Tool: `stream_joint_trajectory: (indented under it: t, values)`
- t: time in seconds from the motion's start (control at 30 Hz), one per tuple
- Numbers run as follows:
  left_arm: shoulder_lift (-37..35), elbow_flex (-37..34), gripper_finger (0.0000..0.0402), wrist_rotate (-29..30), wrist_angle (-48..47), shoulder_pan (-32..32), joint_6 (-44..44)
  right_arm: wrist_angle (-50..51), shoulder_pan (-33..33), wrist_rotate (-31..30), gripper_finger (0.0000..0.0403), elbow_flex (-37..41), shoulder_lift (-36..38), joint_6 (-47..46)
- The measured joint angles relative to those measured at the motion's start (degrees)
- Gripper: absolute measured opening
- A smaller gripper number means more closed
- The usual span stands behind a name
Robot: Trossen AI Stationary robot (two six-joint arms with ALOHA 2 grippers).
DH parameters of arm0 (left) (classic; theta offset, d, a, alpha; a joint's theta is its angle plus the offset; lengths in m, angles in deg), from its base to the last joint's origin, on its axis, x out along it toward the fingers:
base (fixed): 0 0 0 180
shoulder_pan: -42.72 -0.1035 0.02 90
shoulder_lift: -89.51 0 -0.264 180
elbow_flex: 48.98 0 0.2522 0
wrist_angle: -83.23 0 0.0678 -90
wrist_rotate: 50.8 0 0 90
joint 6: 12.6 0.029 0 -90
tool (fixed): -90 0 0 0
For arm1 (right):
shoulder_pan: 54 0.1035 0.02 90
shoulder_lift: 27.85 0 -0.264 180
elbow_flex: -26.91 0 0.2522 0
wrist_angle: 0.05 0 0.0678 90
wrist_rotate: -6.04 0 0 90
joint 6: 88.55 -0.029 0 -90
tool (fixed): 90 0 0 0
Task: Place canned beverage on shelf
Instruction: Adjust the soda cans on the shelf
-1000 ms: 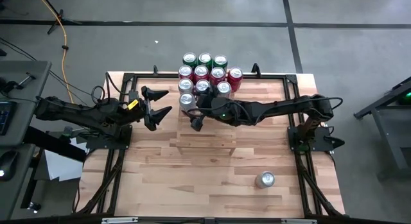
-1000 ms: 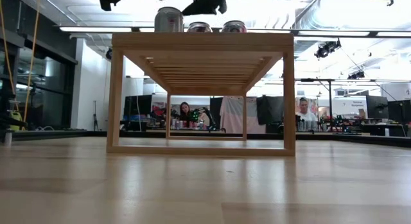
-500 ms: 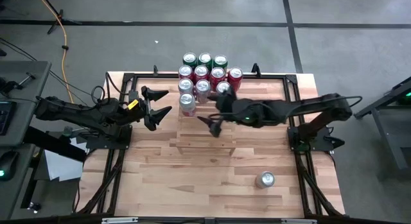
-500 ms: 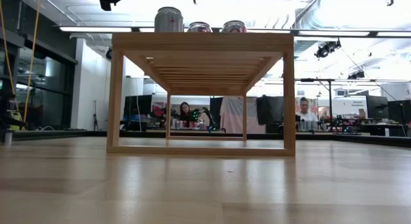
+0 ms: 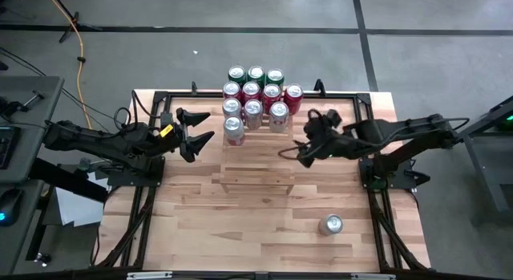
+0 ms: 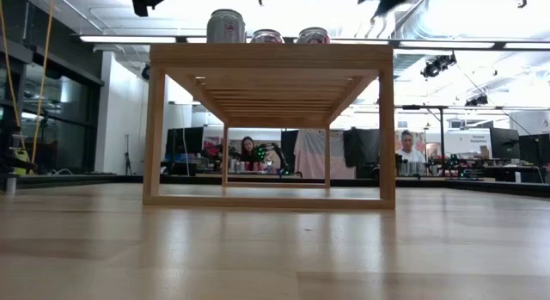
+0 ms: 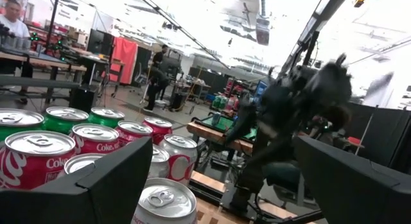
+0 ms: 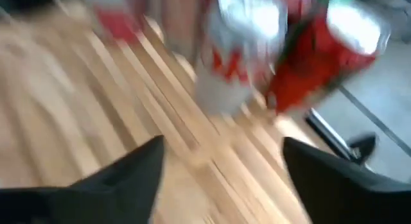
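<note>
The shelf (image 5: 256, 164) is a light wooden slatted rack at the table's middle; the low view shows it from the side (image 6: 271, 55). Several green, red and silver cans (image 5: 255, 94) stand upright on its far end, and one silver and red can (image 5: 233, 129) stands nearest its left edge. One more silver can (image 5: 331, 225) stands on the tabletop near the right front. My right gripper (image 5: 298, 145) is open and empty, above the shelf's right edge. My left gripper (image 5: 202, 127) is open and empty, left of the shelf, facing the cans (image 7: 164, 201).
Black frame rails (image 5: 152, 152) run along the table's left, far and right sides. The near half of the shelf (image 5: 256, 180) carries nothing. People sit at desks in the room beyond the table (image 6: 249, 150).
My right gripper has drawn back from the cans at the shelf's left side and gone toward the table's right edge, across the shelf. The cans stand where they stood. My left arm has kept still.
</note>
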Motion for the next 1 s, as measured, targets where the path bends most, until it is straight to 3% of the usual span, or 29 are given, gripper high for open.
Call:
stream_joint_trajectory:
  t: [0.13, 0.23, 0.27, 0.33, 0.4, 0.53, 1.0]
  values:
    - [0.0, 0.0, 0.0372, 0.0, 0.0, 0.0, 0.0, -2.1, -1.8, 0.3, 0.0179, 9.7, 0.7, -3.6]
    - [0.0, 0.0, 0.0372, 0.0, 0.0, 0.0, 0.0, -12.0, -3.3, 0.6, 0.0051, 16.8, 1.6, -3.6]
    - [0.0, 0.0, 0.0372, 0.0, 0.0, 0.0, 0.0, -15.9, -3.9, 1.1, 0.0026, 18.3, 1.9, -3.5]
    - [0.0, 0.0, 0.0372, 0.0, 0.1, 0.0, 0.0, -22.2, -5.3, 1.5, 0.0022, 19.8, 2.1, -3.7]
    - [0.0, 0.0, 0.0372, 0.0, 0.1, 0.0, 0.0, -24.7, -6.4, -1.5, 0.0028, 20.0, 2.1, -5.3]
    - [0.0, 0.0, 0.0372, 0.0, 0.1, 0.0, 0.0, -26.8, -8.9, -7.7, 0.0005, 19.6, 1.6, -6.2]
    - [0.0, 0.0, 0.0372, 0.0, 0.0, 0.0, 0.0, -35.2, -13.3, -2.6, 0.0, 19.6, 1.6, -3.3]
